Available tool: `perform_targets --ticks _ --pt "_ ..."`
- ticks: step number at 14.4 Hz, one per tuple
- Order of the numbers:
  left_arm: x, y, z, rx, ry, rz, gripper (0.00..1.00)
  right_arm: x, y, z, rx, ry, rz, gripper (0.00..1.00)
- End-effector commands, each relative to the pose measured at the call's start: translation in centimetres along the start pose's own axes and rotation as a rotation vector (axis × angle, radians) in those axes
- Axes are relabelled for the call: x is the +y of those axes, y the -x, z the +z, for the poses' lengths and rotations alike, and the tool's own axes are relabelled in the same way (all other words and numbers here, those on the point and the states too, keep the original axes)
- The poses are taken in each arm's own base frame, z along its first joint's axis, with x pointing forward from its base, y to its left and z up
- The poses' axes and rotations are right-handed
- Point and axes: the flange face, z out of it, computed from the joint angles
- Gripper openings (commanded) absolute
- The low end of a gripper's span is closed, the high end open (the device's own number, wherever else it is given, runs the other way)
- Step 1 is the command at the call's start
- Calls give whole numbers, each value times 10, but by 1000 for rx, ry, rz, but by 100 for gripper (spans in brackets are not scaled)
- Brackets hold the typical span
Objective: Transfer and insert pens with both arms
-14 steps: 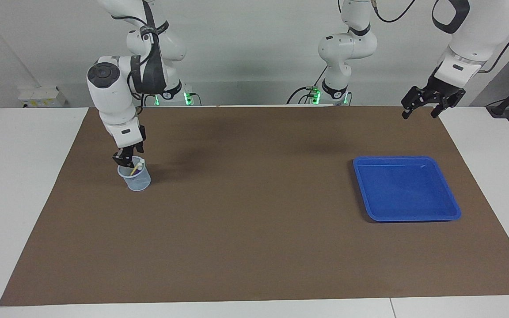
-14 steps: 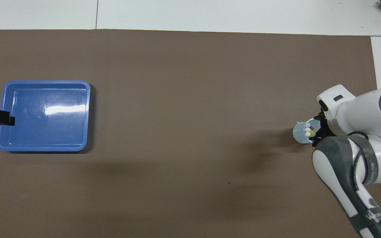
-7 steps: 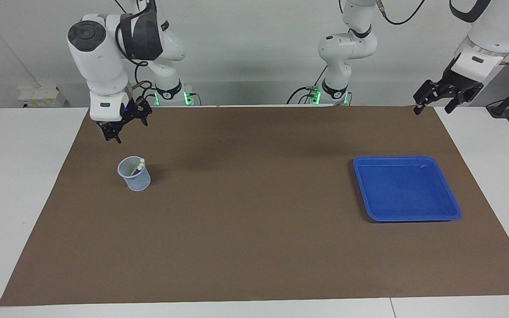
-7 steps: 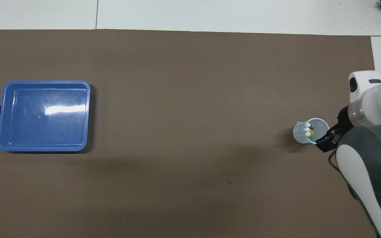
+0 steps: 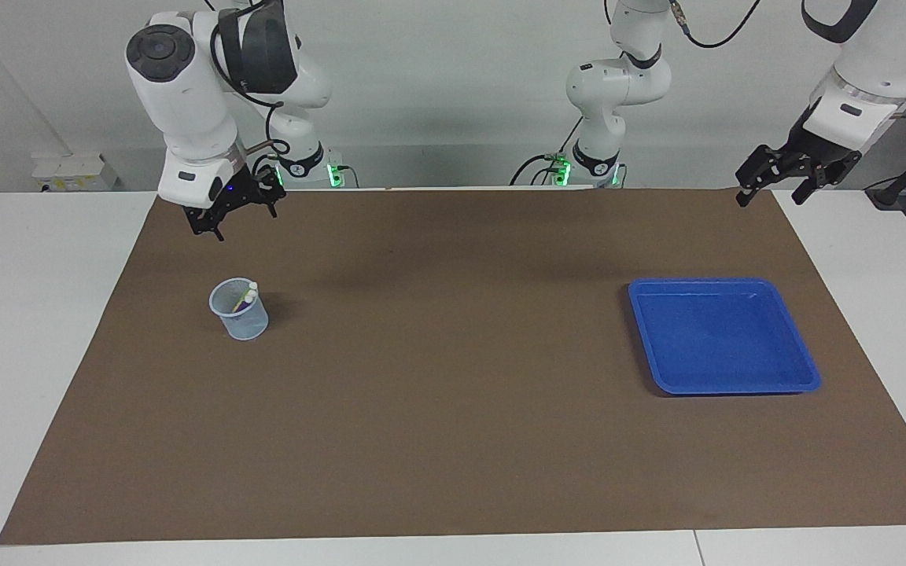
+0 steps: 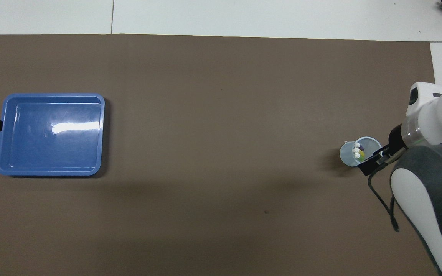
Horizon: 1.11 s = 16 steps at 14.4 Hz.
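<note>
A smooth brown mat (image 5: 453, 377) was spread over the white bench (image 5: 28, 314), with a glossy, round-cornered blue plastic tray (image 5: 811, 376) toward the left arm's end and a small translucent pale-blue cup (image 5: 242, 321) toward the right arm's end. The slim pens (image 6: 358, 151), purple, green and yellow with whitish caps up, were seen standing in the cup. The right pincer (image 5: 237, 214) was held wide and empty above the mat, the left pincer (image 5: 767, 187) likewise wide and empty over the mat's edge.
</note>
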Motion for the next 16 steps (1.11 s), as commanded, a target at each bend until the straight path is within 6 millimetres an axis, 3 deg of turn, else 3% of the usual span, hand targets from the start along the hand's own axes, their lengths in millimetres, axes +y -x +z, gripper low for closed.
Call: perform_targets --ticks 1,6,11,13,16 --pt "6 -7 10 -11 -20 20 100 -21 -10 -7 -15 -34 37 100" --pt "8 -14 42 -7 -20 24 100 -10 -8 -6 -4 -50 66 100" --pt "8 -15 44 10 -21 24 100 -11 -19 -10 4 -50 89 100" --pt "5 -10 48 -5 -20 19 100 -2 -23 -13 12 -66 104 100" --pt "6 -5 51 -28 -19 22 100 -4 -18 -12 -14 -74 103 100"
